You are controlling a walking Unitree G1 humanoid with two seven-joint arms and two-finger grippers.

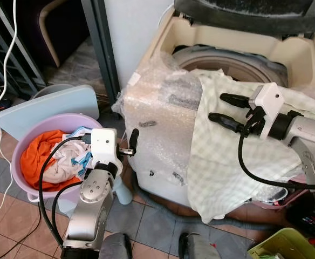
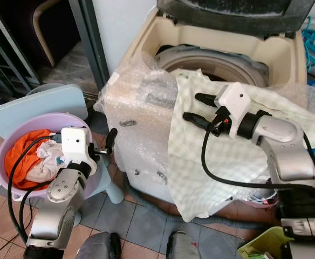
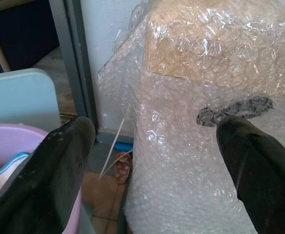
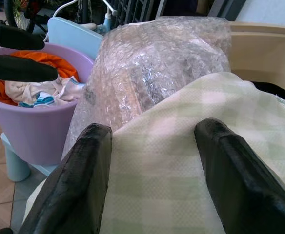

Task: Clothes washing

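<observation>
**A:** Why is the green-and-white checked cloth [image 1: 238,156] lying like that?

**B:** It is draped over the front edge of the top-loading washing machine [image 1: 163,59], one end up by the open drum [image 1: 230,65] and the rest hanging down the front toward the floor. That looks like a halfway state: brought to the machine but not yet pushed in. The right gripper [image 1: 222,108] hovers just above the cloth's upper part with its two fingers spread and nothing between them, probably placed to take hold of the fabric and feed it into the drum.

**A:** And the left gripper?

**B:** The left gripper [image 1: 130,143] sits low, between the lilac laundry basin [image 1: 22,145] and the machine's front corner. Its fingers are apart and it carries nothing. It seems parked near the basin because the rest of the washing is there: an orange garment [image 1: 39,154] and some pale pieces, one with blue trim.

**A:** Why the bubble wrap [image 1: 157,124]?

**B:** It covers the machine's front and left corner, likely as protective padding; the frames do not settle that.

**A:** Any brand or label?

**B:** None can be read. The wrap hides the front panel, and the dark marks under it are too blurred to make out.
</observation>
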